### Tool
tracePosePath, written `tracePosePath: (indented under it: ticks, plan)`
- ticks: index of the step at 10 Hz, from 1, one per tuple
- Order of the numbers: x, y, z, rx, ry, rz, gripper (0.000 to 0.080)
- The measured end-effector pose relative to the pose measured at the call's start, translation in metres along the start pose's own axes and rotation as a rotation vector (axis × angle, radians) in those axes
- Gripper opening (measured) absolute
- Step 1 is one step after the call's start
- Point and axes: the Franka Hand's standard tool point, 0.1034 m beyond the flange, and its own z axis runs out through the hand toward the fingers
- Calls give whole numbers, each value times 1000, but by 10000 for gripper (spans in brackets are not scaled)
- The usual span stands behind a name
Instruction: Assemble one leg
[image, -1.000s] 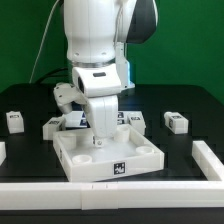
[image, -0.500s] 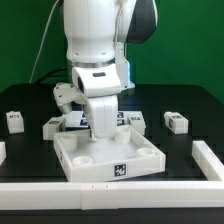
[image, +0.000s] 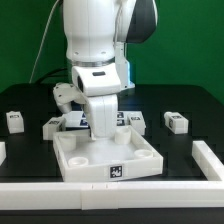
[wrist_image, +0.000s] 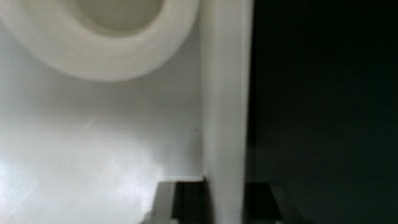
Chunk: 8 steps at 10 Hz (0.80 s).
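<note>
- Leg blocks rest on a black table (image: 190, 100), the broadest thing in the exterior view.
- White Panda arm (image: 95, 40) stands at centre, reaching straight down.
- Square white tray-like piece (image: 90, 172) with round corner sockets lies below the arm. The wrist view shows its floor and one socket (wrist_image: 116, 30) close up, beside a raised wall.
- Gripper (image: 100, 132) hangs low over the tray-like piece's rear half; its fingers are pinching the piece's rear wall.
- Loose on the table, from the exterior view's left to its right: outer left leg (image: 14, 121), inner left leg (image: 52, 126) near the tray-like piece's rear corner, inner right leg (image: 138, 120), outer right leg (image: 175, 122).
</note>
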Motion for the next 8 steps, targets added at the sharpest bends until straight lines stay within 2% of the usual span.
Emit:
tracePosePath:
  ticks: [2, 8]
  plan:
    - [11, 9, -2, -27, -2, 93, 65]
    - [66, 43, -4, -52, 16, 227, 65]
